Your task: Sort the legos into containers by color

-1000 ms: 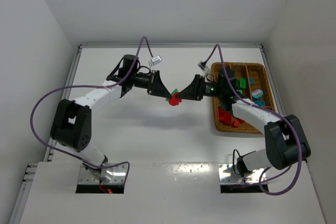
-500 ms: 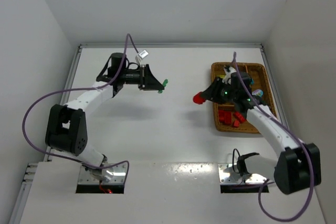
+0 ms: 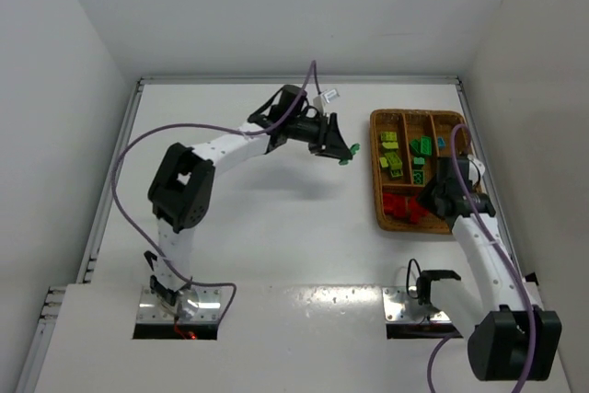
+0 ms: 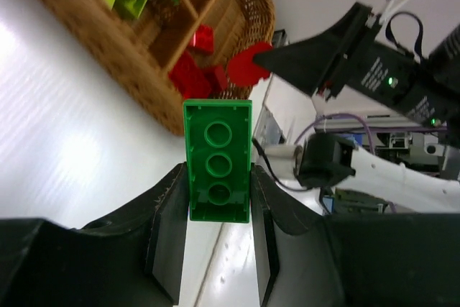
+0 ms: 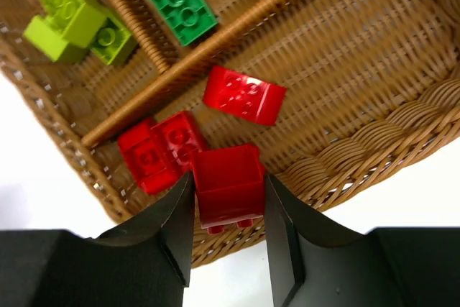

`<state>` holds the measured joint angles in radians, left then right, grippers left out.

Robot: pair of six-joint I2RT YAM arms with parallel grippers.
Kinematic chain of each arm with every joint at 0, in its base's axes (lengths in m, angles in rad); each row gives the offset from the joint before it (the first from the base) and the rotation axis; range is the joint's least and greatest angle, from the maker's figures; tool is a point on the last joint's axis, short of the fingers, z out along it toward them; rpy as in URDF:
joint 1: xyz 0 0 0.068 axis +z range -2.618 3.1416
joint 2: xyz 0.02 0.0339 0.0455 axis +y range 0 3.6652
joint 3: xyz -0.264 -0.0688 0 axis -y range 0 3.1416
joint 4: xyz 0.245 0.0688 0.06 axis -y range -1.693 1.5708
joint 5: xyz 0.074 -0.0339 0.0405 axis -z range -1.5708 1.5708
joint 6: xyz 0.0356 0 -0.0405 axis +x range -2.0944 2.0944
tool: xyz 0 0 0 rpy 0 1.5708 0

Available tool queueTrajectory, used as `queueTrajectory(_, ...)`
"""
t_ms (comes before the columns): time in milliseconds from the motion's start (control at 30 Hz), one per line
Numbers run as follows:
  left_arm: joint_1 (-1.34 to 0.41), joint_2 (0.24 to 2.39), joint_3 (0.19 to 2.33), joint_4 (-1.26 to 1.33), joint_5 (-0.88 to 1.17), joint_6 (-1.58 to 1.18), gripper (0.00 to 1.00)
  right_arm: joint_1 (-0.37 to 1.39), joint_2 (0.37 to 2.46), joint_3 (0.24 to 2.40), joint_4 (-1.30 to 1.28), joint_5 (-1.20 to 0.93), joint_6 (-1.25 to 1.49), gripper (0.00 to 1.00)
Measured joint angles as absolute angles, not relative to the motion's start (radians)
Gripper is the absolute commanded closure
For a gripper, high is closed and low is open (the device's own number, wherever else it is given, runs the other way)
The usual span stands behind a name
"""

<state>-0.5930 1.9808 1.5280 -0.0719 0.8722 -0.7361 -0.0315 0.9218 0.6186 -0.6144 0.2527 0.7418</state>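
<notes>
My left gripper (image 4: 218, 179) is shut on a dark green lego (image 4: 218, 167), held in the air just left of the wicker tray (image 3: 375, 192). In the top view this gripper (image 3: 342, 151) hangs beside the tray's far left corner. My right gripper (image 5: 228, 190) is shut on a red lego (image 5: 228, 183) above the near end of the tray (image 5: 374, 141), over the red compartment. There two red legos (image 5: 154, 150) lie joined and another red one (image 5: 244, 97) lies loose. Lime legos (image 3: 391, 152), dark green ones (image 3: 421, 149) and a teal one (image 3: 440, 142) fill the other compartments.
White walls close in the table on three sides. A purple cable loops from each arm. The right arm (image 3: 483, 246) runs along the tray's right side, and both arm bases sit at the near edge.
The two grippers, close together at mid-table a second ago, have parted. The left one swung out left, then right to the tray with the green lego. The right one carried the red lego over the tray.
</notes>
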Motion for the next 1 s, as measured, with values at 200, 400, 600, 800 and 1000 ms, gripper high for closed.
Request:
queueTrajectory(200,-0.658,2.177,1.806,-0.092,0.832,-0.785,1.00,-0.038,0.992,0.618,-0.601,0.287,0.757,0.05)
queueTrajectory(400,-0.711,2.379,2.101,-0.100,0.807,-0.849,1.00,-0.038,0.962,0.637,-0.617,0.310,0.793,0.01)
queueTrajectory(600,-0.761,2.577,2.329,0.045,0.799,-0.999,1.00,-0.028,0.776,0.767,-0.692,0.395,0.876,0.01)
queueTrajectory(800,-0.792,2.748,2.457,0.200,0.739,-1.164,1.00,-0.023,0.585,0.830,-0.745,0.443,0.909,0.01)
queueTrajectory(1000,-0.819,2.783,2.461,0.266,0.622,-1.232,1.00,-0.023,0.541,0.885,-0.834,0.455,0.912,0.01)
